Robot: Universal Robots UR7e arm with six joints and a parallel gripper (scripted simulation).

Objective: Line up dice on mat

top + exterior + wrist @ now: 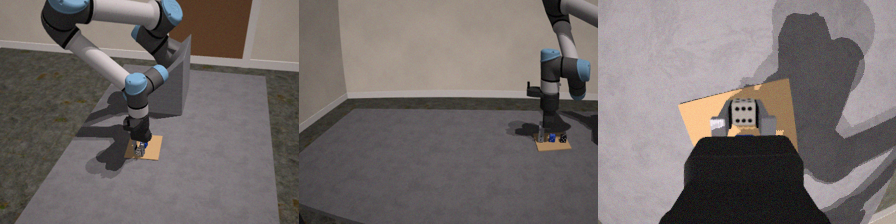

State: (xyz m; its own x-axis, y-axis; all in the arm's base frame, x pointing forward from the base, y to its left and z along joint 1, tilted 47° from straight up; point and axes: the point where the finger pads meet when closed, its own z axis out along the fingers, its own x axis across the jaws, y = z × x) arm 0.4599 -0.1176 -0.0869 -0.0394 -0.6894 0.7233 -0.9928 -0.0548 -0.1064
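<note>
dice (144, 145) (551, 137) (744, 112): three, on one mat (154, 149) (551, 146) (695, 114); gripper (139, 150) (541, 139) (743, 108) astride white die (138, 151) (744, 112), can't tell if gripping

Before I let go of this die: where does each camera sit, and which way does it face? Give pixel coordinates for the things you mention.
Top: high beyond the table's far end, looking down and back toward the base; the arm and gripper (139, 150) (743, 108) show.
Exterior: off to one side, looking across the grey table (223, 167) (424, 167); part of the arm shows.
Wrist: on the arm by the gripper, looking down at the white die (138, 151) (744, 114); fingers show.
Shared: top and wrist both show the tan square mat (153, 151) (551, 147) (695, 112).
</note>
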